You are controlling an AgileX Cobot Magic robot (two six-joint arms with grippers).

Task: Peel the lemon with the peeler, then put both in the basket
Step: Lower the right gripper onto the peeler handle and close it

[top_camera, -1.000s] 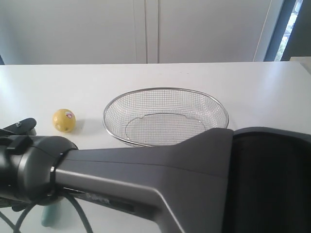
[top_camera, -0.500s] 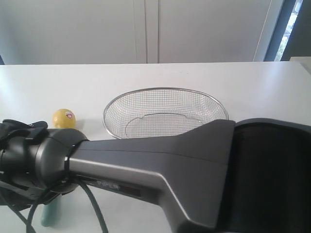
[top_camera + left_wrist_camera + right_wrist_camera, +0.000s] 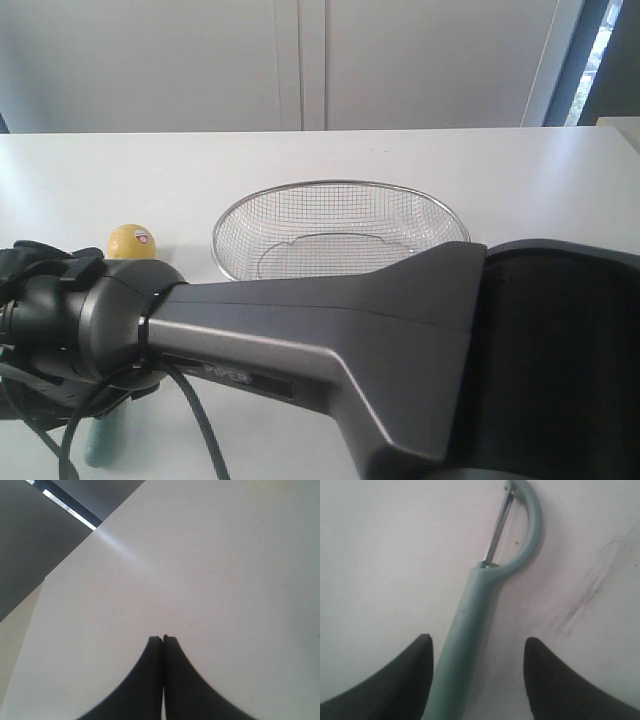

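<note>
The yellow lemon [image 3: 131,240] with its red-and-white sticker sits on the white table, left of the wire-mesh basket [image 3: 340,184]; my right arm hides its lower part. The peeler [image 3: 468,630], with its pale teal handle and looped head, lies flat on the table. Only its handle end [image 3: 101,441] shows below the arm in the exterior view. My right gripper [image 3: 477,642] is open and straddles the handle, which lies nearer one fingertip [image 3: 421,645]; I see no contact. My left gripper [image 3: 163,639] is shut with nothing in it, over bare table.
My right arm [image 3: 330,340] reaches across the front of the exterior view and blocks much of the near table [image 3: 500,170]. The basket holds nothing. A white wall [image 3: 300,60] stands behind the table. Faint dark scuffs [image 3: 585,600] mark the tabletop beside the peeler head.
My right arm's wrist has shifted right and a little further from the camera, now covering the lemon's lower part. Lemon, basket and peeler have not moved.
</note>
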